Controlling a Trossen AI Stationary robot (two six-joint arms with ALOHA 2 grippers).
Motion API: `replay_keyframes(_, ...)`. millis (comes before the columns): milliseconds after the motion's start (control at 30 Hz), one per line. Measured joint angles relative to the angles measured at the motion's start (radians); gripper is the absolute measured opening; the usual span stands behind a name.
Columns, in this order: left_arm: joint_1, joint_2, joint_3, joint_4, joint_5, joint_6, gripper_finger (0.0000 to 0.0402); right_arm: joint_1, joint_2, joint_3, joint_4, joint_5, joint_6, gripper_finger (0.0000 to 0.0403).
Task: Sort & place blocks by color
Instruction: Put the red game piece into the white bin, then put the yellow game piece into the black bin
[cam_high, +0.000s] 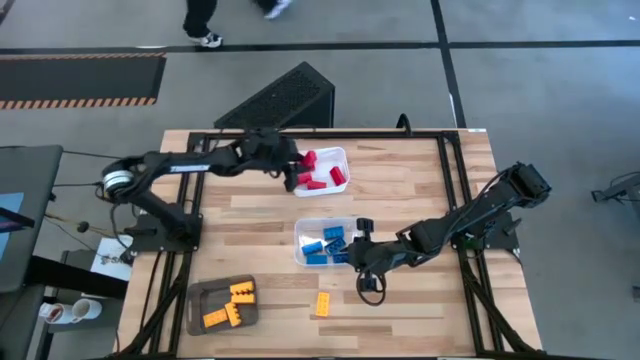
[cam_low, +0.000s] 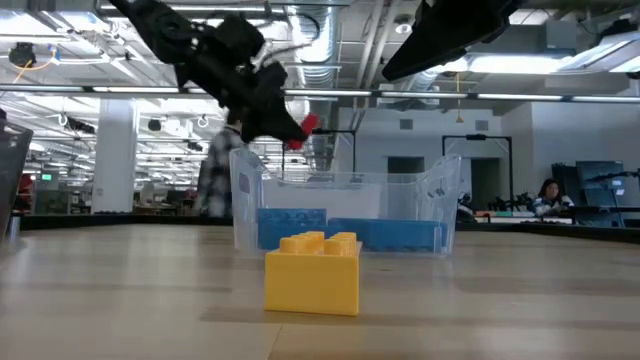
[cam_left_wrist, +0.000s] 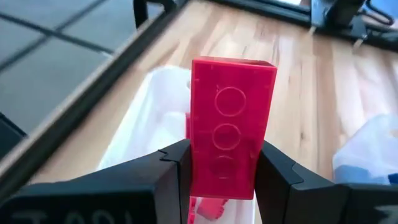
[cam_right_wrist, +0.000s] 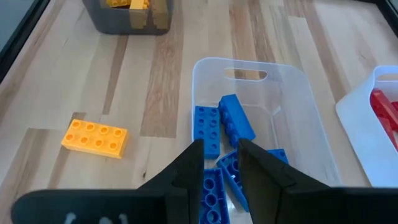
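We see the left gripper (cam_left_wrist: 224, 174) closed on a red block (cam_left_wrist: 230, 124), held above the white tray (cam_high: 335, 157) where other red blocks (cam_high: 325, 178) already lie. If the block drops from this height it can bounce on the ones below and jump over the rim. The block also stands long and upright between the fingers, so it may tilt when they open.

The right gripper (cam_right_wrist: 221, 165) hangs over the clear tray (cam_right_wrist: 298, 74) of blue blocks (cam_right_wrist: 214, 134), its jaws only a little apart and holding nothing. One yellow block (cam_high: 323, 303) lies loose on the table (cam_high: 420, 190), near the grey tray (cam_high: 200, 300) with the other yellow ones.

The table is light wood planks, smooth, so a fallen block can slide. Behind it is a big hall with ceiling lights and a person walking.
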Motion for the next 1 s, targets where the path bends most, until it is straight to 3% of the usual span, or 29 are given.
replay_keyframes(133, 0.008, 0.101, 0.056, -0.017, 0.094, -0.059, 0.0097, 0.000, 0.000, 0.000, -0.002, 0.000, 0.000, 0.0118)
replay_keyframes(167, 0.010, 0.120, 0.072, -0.028, 0.123, -0.064, 0.0113, 0.001, 0.000, 0.000, -0.003, 0.000, 0.000, 0.0118)
replay_keyframes(233, 0.010, 0.140, 0.103, -0.076, 0.135, -0.056, 0.0174, 0.001, 0.000, 0.000, -0.006, 0.000, 0.000, 0.0118)
replay_keyframes(400, 0.011, 0.144, 0.171, -0.215, 0.028, -0.035, 0.0347, 0.001, 0.000, 0.000, -0.011, -0.001, 0.000, 0.0118)
replay_keyframes(500, 0.010, 0.102, 0.209, -0.284, 0.049, -0.028, 0.0387, 0.002, 0.000, 0.000, -0.012, -0.001, 0.000, 0.0118)
replay_keyframes(633, -0.026, -0.028, 0.215, -0.295, 0.117, -0.055, 0.0351, 0.002, 0.000, 0.000, -0.012, -0.022, -0.007, 0.0118)
replay_keyframes(733, -0.112, -0.166, 0.195, -0.264, 0.103, -0.060, 0.0310, 0.002, 0.004, 0.000, -0.008, -0.032, -0.067, 0.0118)
replay_keyframes(1000, -0.534, -0.468, -0.008, -0.041, -0.221, -0.133, 0.0210, 0.039, 0.030, -0.002, 0.085, -0.156, -0.447, 0.0118)
